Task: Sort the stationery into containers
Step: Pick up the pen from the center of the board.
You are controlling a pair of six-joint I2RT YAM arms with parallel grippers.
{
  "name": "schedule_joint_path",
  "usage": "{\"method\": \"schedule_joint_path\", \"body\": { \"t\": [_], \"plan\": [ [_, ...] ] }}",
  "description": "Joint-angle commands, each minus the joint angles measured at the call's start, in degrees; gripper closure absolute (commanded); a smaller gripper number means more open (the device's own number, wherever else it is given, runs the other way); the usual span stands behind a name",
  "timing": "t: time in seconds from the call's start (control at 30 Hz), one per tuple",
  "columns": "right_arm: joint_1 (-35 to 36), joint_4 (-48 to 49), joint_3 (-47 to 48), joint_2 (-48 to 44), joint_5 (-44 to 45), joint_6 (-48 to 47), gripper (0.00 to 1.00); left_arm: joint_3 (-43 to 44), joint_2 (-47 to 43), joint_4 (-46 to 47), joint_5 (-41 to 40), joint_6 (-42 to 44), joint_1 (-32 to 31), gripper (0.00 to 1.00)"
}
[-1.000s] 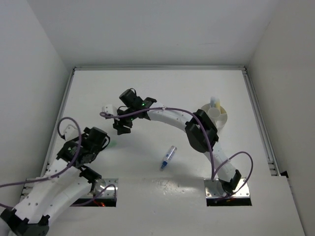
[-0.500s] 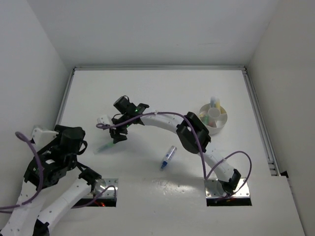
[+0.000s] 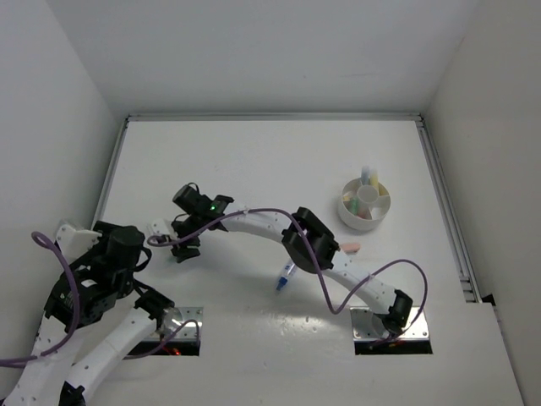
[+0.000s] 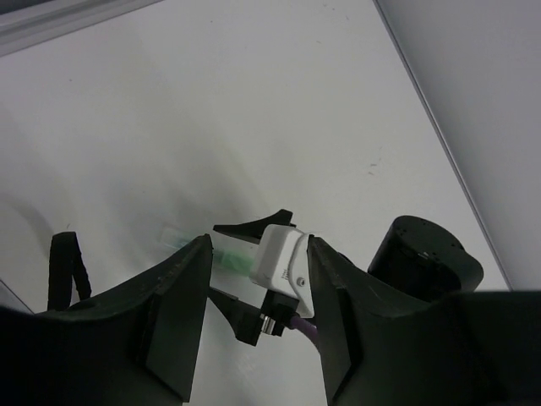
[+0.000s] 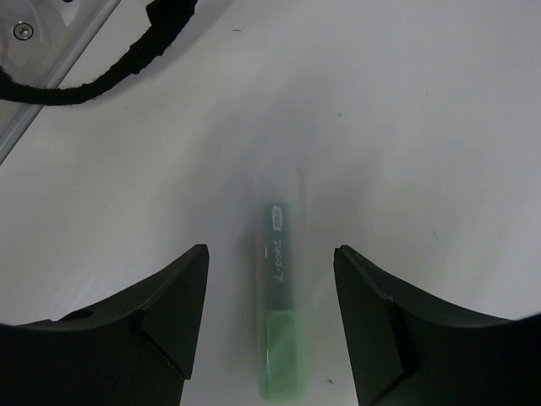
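You see a white table between white walls. The green pen has a dark green body with small white letters, and its near end is a lighter green. The right gripper around it is black, and the left gripper is black too. The right arm and the left arm are white with black joints, and purple cables run along them. The blue pen is blue with a pale part. The block is pink. The bowl is white, with yellow and pink things inside. The plates are grey metal.
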Motion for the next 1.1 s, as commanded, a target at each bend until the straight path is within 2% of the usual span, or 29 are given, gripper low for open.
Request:
{"method": "schedule_joint_path", "body": {
  "t": [0.0,0.23,0.47,0.63,0.8,1.07],
  "plan": [
    [0.60,1.53,3.04,1.76,-1.03,-0.14,0.38,-1.43,0.01,0.97,-0.93,1.51,0.56,0.46],
    [1.13,3.89,4.18,4.49,0.19,2.14,0.37,-2.49,-1.92,0.98,-0.40,1.51,0.56,0.46],
    [1.13,2.15,4.18,5.55,1.43,2.76,0.36,-1.97,-1.92,0.98,-0.40,1.51,0.56,0.46],
    [1.13,-3.29,2.86,5.55,1.95,0.39,0.45,-0.64,-0.87,0.45,-0.92,1.51,0.56,0.46],
    [1.13,-10.24,1.72,5.55,2.48,-3.21,0.48,-0.03,-0.87,0.45,-0.92,2.12,0.56,0.46],
    [1.13,-13.41,-1.97,3.09,3.70,-4.36,0.58,-0.56,-1.92,0.45,-0.40,2.12,0.56,0.46]
  ]
}}
